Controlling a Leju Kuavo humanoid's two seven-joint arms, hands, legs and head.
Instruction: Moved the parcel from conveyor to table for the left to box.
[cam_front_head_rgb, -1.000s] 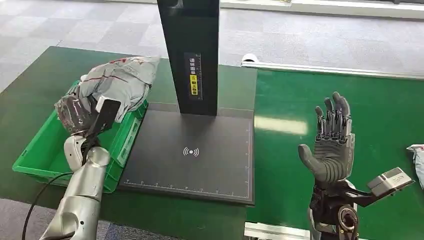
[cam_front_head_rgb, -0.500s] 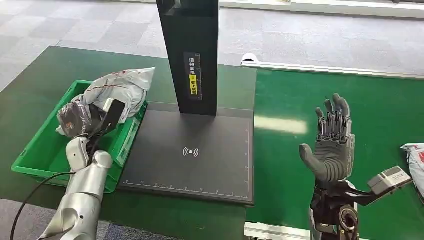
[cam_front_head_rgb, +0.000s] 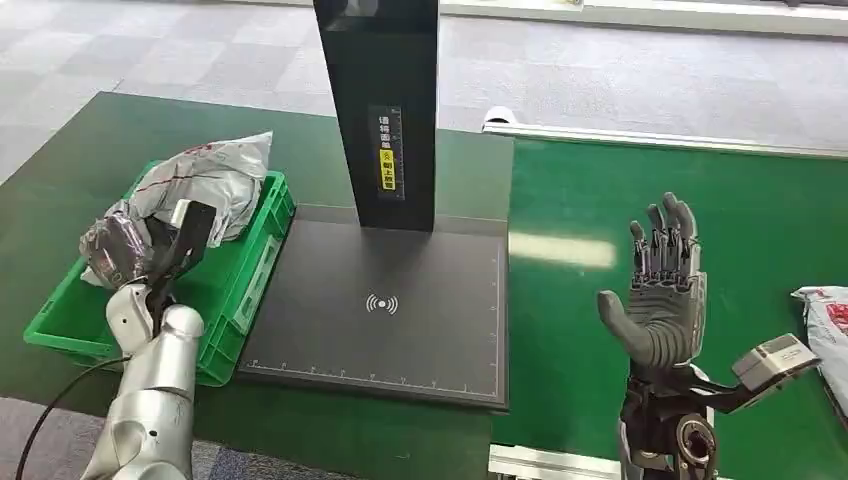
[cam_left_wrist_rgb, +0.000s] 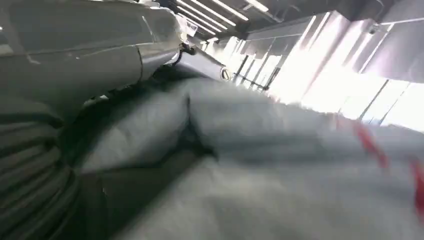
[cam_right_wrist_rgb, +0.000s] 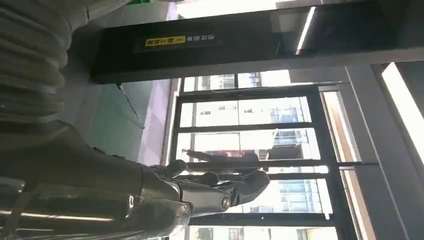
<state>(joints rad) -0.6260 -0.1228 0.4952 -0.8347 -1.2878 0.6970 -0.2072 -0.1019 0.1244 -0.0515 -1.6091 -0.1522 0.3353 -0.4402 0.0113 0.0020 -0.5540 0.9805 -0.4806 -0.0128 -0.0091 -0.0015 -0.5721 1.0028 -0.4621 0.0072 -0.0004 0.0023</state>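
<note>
My left hand (cam_front_head_rgb: 125, 248) holds a grey plastic parcel (cam_front_head_rgb: 200, 185) with red print over the green box (cam_front_head_rgb: 247, 268) at the table's left. In the left wrist view the parcel (cam_left_wrist_rgb: 280, 165) lies blurred against the hand (cam_left_wrist_rgb: 90, 45). My right hand (cam_front_head_rgb: 662, 290) stands upright above the green conveyor (cam_front_head_rgb: 600, 210), fingers apart and palm bare; the right wrist view shows its fingers (cam_right_wrist_rgb: 220, 190) spread against windows. A second grey parcel (cam_front_head_rgb: 826, 320) lies on the conveyor at the right edge.
A black scanner post (cam_front_head_rgb: 380, 110) rises from a dark scan plate (cam_front_head_rgb: 385, 310) between the box and the conveyor. The green table (cam_front_head_rgb: 70, 150) surrounds the box. Grey carpet floor (cam_front_head_rgb: 600, 70) lies beyond.
My left hand has carried the parcel leftward and lower over the green box. The second parcel has moved further into view on the conveyor. The right hand has barely moved.
</note>
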